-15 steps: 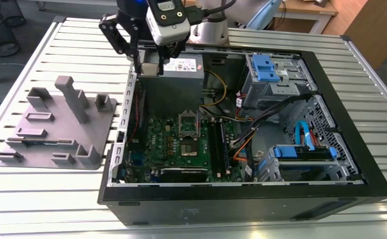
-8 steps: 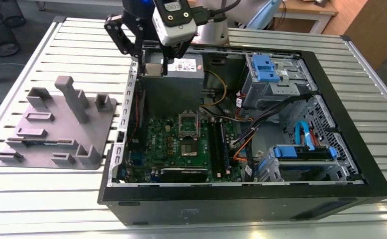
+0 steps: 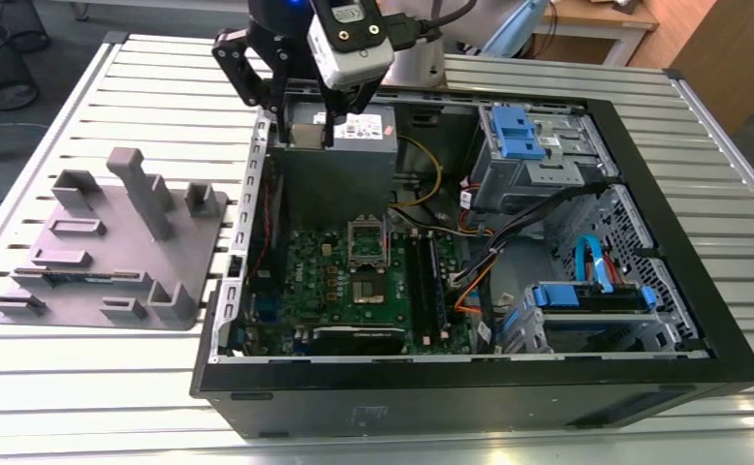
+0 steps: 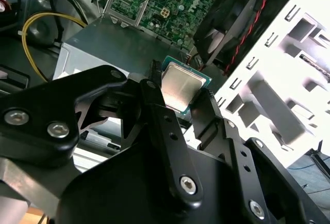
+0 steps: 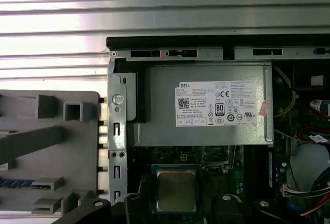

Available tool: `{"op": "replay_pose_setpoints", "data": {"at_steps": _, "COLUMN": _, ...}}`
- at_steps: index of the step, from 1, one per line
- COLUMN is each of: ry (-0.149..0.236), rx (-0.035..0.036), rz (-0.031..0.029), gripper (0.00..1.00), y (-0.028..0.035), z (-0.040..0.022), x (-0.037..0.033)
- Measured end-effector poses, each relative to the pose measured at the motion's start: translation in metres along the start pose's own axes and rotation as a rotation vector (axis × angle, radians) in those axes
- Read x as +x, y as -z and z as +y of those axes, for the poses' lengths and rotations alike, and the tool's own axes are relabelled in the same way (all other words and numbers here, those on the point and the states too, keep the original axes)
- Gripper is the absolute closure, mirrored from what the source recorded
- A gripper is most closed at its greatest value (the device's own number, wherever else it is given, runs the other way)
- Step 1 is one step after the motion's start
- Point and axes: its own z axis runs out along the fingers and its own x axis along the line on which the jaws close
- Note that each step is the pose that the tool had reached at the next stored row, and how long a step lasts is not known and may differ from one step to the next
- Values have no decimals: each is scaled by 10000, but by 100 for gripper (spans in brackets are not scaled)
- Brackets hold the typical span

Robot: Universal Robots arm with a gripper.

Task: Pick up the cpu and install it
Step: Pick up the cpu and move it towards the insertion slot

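Gripping cpu (image 4: 180, 85) in closed gripper (image 4: 180, 94) | above power supply (image 5: 206, 105) edge | socket (image 3: 366, 240) just beyond | case frame (image 5: 117, 126) beside

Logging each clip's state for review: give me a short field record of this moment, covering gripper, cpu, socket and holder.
gripper: shut on the cpu, above the power supply
cpu: held by its edges, shiny top showing
socket: on the green board, no chip in it
holder: grey, on the table beside the computer case, exterior view's left
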Motion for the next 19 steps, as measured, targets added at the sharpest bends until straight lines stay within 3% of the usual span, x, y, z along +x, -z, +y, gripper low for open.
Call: {"op": "replay_pose_setpoints", "data": {"at_steps": 19, "ry": 0, "rx": 1, "rz": 1, "gripper": 53, "y": 2, "z": 6, "x": -159}}
